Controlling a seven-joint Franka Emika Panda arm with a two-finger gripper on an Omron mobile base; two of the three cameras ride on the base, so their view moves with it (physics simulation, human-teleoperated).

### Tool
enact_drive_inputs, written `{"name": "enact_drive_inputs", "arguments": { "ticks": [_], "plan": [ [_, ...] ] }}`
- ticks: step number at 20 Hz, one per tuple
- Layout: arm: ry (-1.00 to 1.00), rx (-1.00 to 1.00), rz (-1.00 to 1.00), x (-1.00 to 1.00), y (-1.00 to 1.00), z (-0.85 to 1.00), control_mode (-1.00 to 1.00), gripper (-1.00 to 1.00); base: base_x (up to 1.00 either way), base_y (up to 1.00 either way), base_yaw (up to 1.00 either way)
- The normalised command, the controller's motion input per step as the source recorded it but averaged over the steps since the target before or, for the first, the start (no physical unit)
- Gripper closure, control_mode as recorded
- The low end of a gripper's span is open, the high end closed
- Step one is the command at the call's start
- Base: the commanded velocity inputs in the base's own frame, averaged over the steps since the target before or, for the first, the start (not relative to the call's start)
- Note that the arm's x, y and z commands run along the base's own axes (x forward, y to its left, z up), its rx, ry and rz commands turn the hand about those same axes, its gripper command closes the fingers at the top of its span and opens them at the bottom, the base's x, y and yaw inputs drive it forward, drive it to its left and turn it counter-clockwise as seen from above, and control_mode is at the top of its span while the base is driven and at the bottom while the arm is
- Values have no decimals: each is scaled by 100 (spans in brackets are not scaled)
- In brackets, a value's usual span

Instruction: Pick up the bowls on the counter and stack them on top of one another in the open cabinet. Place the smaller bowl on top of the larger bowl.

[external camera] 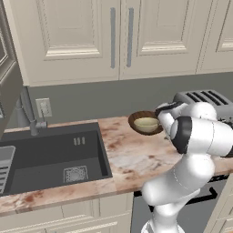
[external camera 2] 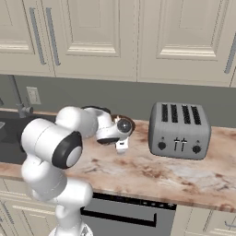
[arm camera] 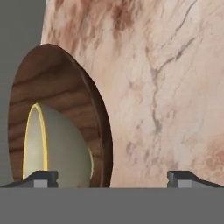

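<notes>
The pale olive-tan smaller bowl (external camera: 146, 124) sits inside the wide dark brown larger bowl (external camera: 134, 120) on the marbled counter (external camera: 132, 157), near the back wall. In the hand view the olive bowl (arm camera: 65, 146) nests in the brown bowl (arm camera: 61, 85), both at the left, rolled sideways. My gripper (arm camera: 113, 178) is open, its fingertips (arm camera: 41, 177) wide apart, the left one in front of the olive bowl and the right one over bare counter (arm camera: 166, 87). From the right base view the gripper (external camera 2: 121, 146) hangs low just above the stone, beside the bowls. The open cabinet's inside is out of view.
A grey four-slot toaster (external camera 2: 179, 129) stands on the counter right of the bowls. A dark sink (external camera: 50, 159) with a faucet (external camera: 29, 113) lies to the left. Closed bar-handled wall cabinets (external camera: 113, 36) hang overhead. A wall outlet (external camera: 44, 108) is behind the sink.
</notes>
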Motion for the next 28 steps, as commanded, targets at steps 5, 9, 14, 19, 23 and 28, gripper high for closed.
{"name": "enact_drive_inputs", "arguments": {
  "ticks": [5,9,14,19,23,28],
  "plan": [
    [0,-1,0,29,3,-22,-100,-100,0,0,0],
    [-1,-2,0,18,0,-36,-100,-100,0,0,0],
    [-3,0,0,21,3,-33,-100,-100,0,0,0],
    [0,-1,0,0,1,-25,-100,-100,0,0,0],
    [-2,0,0,-21,-1,-5,-100,-100,0,0,0],
    [-4,0,0,-5,7,-1,-100,-100,0,0,0]
  ]
}}
